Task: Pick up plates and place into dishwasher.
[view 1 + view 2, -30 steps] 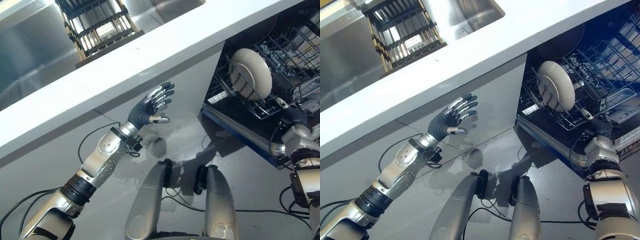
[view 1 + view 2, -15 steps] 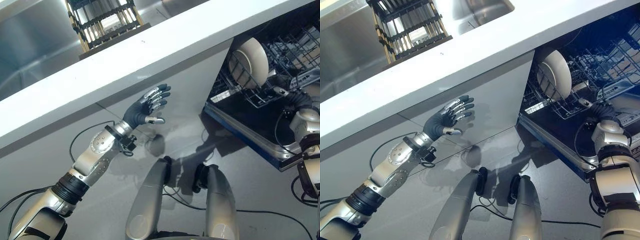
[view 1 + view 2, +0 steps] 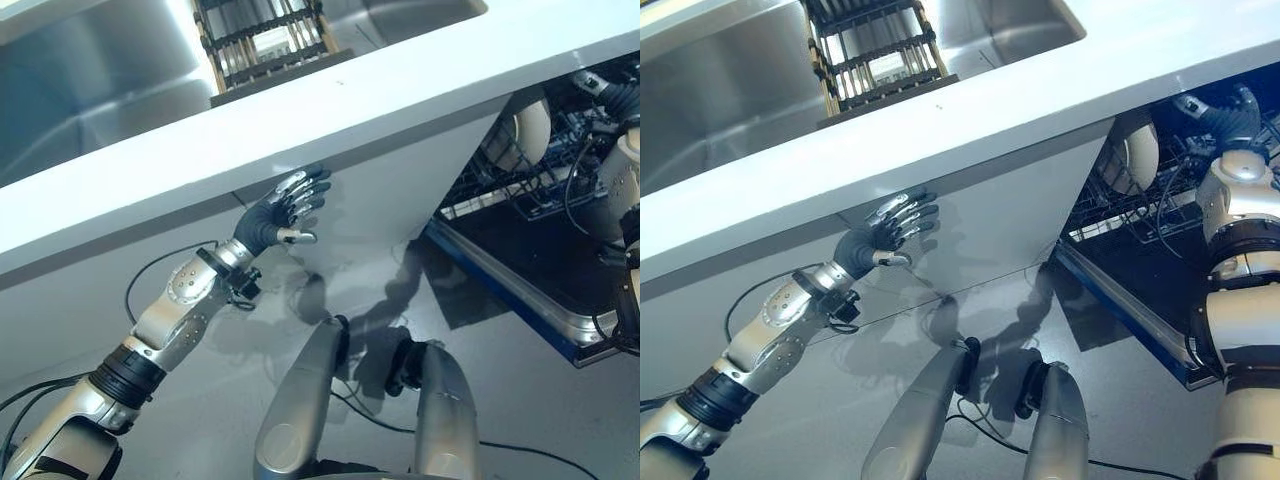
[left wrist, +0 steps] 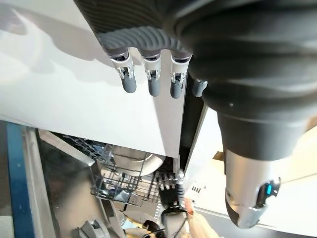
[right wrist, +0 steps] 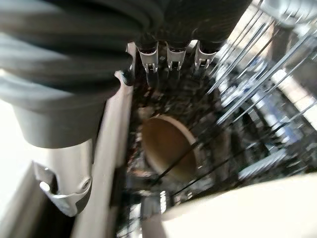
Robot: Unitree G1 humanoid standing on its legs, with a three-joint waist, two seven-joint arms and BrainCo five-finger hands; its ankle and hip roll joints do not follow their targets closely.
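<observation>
A cream plate (image 3: 530, 128) stands on edge in the dishwasher's (image 3: 520, 290) wire rack (image 3: 1120, 205). The right hand (image 3: 1230, 115), fingers relaxed and empty, hangs above that rack. The left hand (image 3: 285, 205), fingers spread, holds nothing below the worktop's (image 3: 300, 120) front edge.

left hand (image 3: 275, 212) fingers spread, right hand (image 3: 1230, 115) raised

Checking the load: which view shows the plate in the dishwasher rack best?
The right eye view: the plate stands on edge in the rack, partly behind the counter. The left eye view shows less; the right wrist view shows it blurred behind wires.
</observation>
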